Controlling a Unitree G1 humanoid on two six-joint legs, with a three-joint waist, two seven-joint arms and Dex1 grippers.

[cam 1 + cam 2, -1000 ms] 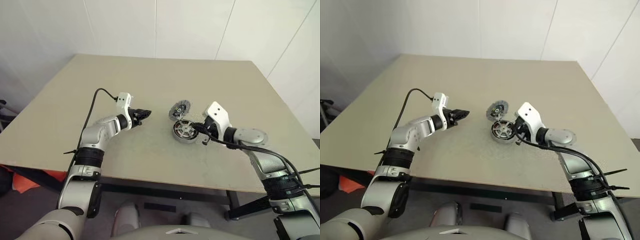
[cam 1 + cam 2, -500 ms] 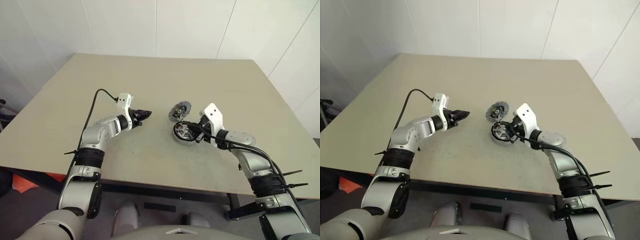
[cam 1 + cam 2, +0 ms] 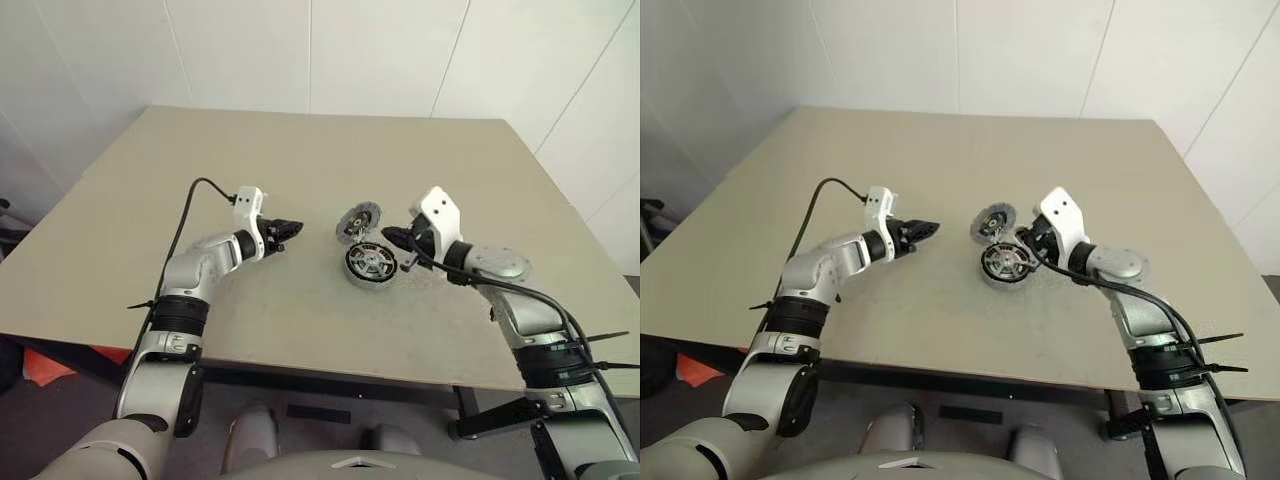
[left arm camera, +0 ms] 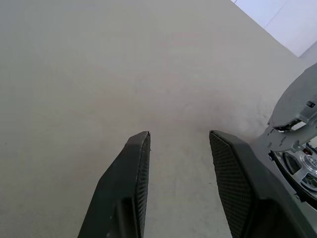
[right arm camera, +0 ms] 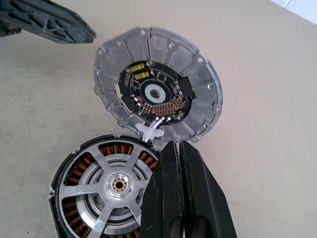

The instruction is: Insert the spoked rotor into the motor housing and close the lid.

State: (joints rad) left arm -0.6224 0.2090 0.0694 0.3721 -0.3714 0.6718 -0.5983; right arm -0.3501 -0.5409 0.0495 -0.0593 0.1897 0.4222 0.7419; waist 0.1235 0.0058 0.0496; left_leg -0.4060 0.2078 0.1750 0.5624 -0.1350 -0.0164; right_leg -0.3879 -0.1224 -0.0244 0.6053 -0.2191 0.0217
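We see a beige table [image 3: 300, 160] against white wall panels [image 3: 380, 50]; a black cable [image 3: 190, 205] loops from the left wrist.

Left arm: forearm reaches in from 7 o'clock, wrist raised over the table, the left gripper [image 3: 290, 229] aimed toward 3 o'clock at the parts. In its wrist view the two black fingers [image 4: 126, 183] stand partly apart with bare tabletop between them; nothing is held. It sits well apart from the parts, with clear table between.

Centre: the motor housing [image 3: 370, 264] lies flat on the table, open face up, copper windings [image 5: 115, 149] ringing the inside. The spoked rotor [image 5: 111, 186] sits inside it, hub up, axis vertical, spokes fanning out to the dark rim. The lid [image 3: 358, 220] stands tilted at the housing's 11 o'clock edge, its inner face with the dark centre and small components turned toward the right gripper. In the right wrist view its lower edge meets the housing rim at a small white tab [image 5: 151, 130]. The lid is not closed.

Right arm: elbow out at 4 o'clock, forearm angling in toward 10 o'clock, wrist slightly dipped. The right gripper [image 5: 178, 148] has its fingers pressed together, gripping nothing, tips by the housing's far right rim and just short of the lid's lower edge. We cannot tell whether they touch.
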